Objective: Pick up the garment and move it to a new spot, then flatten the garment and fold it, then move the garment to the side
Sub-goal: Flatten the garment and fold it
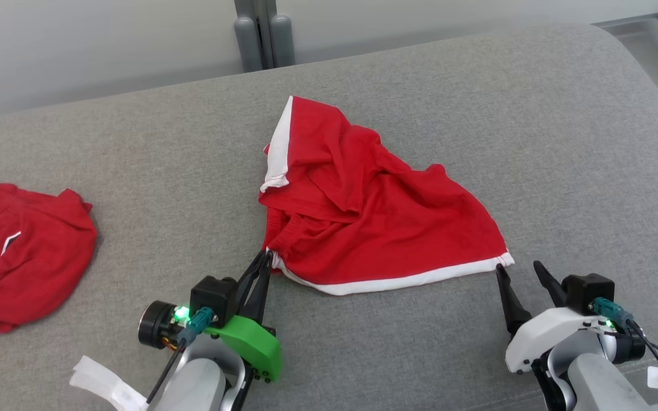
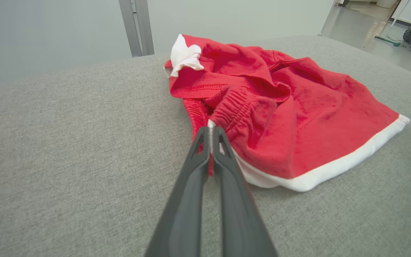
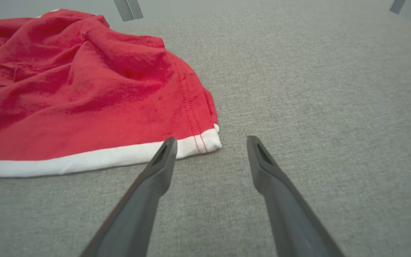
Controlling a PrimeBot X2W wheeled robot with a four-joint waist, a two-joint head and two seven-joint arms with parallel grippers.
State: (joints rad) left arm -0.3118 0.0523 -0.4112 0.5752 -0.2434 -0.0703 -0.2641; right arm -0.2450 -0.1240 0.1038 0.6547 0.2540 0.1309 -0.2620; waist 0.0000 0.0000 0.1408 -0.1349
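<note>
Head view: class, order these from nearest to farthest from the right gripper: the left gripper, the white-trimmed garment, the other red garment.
1. White-trimmed garment: its corner lies by the right gripper.
2. Left gripper: shut on the garment's opposite corner.
3. Other red garment: at the far left.

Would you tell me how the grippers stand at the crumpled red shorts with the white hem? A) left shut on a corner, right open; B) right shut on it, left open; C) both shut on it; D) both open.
A: the left gripper is pinched shut on a corner of the red shorts, and the right gripper stands open beside the hem's other corner.
</note>
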